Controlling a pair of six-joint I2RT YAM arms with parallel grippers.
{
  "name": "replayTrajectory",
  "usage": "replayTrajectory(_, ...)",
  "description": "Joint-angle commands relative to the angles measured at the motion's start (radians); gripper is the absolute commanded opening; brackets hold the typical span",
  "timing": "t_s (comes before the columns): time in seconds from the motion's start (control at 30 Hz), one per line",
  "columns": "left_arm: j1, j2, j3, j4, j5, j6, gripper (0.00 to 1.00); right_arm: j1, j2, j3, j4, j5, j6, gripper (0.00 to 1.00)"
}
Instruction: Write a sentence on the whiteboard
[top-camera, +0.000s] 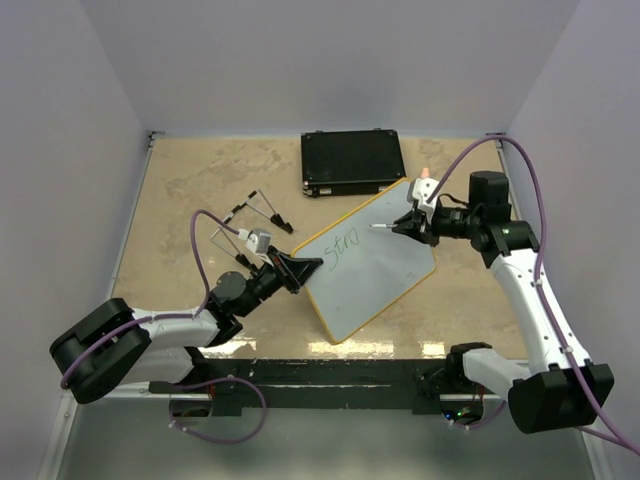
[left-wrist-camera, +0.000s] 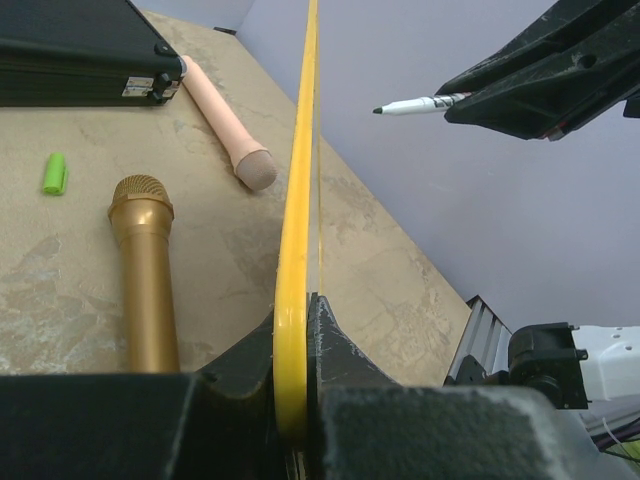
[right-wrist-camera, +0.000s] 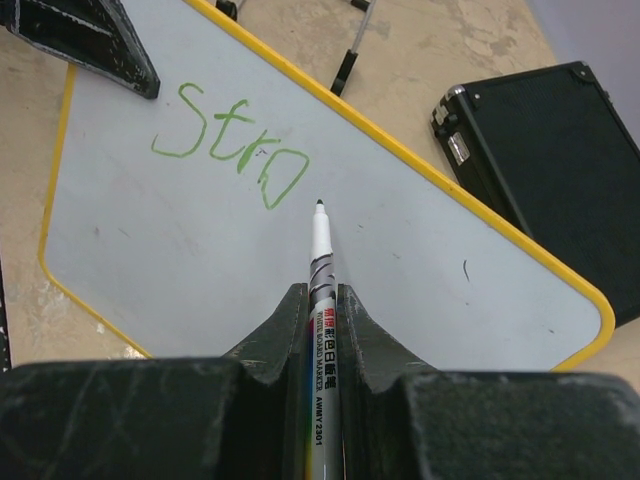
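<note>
The whiteboard (top-camera: 375, 275), white with a yellow rim, is tilted up off the table. My left gripper (top-camera: 303, 268) is shut on its left edge; in the left wrist view the rim (left-wrist-camera: 298, 200) runs edge-on between the jaws of that gripper (left-wrist-camera: 297, 315). The sentence (right-wrist-camera: 230, 150) is green lettering reading "Stro", also visible from above (top-camera: 345, 243). My right gripper (right-wrist-camera: 320, 295) is shut on a white marker (right-wrist-camera: 320, 250). The marker's tip sits just right of the last letter, and the marker (left-wrist-camera: 420, 104) shows a small gap between tip and board face.
A black case (top-camera: 352, 162) lies behind the board at the back. Under the raised board lie a gold microphone (left-wrist-camera: 145, 270), a pink microphone (left-wrist-camera: 228, 120) and a green cap (left-wrist-camera: 55, 172). Black-and-wire clips (top-camera: 262, 210) lie left of the board.
</note>
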Motion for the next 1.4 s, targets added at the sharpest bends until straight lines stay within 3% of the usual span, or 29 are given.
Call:
replayTrajectory(0.0, -0.002, 0.008, -0.026, -0.051, 0.057, 0.099, 0.0, -0.004, 0.032, 0.031, -0.07, -0.025, -0.115, 0.0)
replayTrajectory(0.3, 0.002, 0.01, -0.029, -0.048, 0.069, 0.1, 0.0, -0.004, 0.135, 0.065, -0.124, -0.074, -0.196, 0.0)
replayTrajectory(1.07, 0.003, 0.034, -0.015, -0.036, 0.094, 0.103, 0.0, 0.041, 0.139, 0.036, 0.091, -0.091, -0.001, 0.0)
replayTrajectory(1.37, 0.002, 0.037, -0.007, -0.042, 0.098, 0.105, 0.0, 0.045, 0.167, 0.028, 0.069, -0.057, -0.024, 0.0)
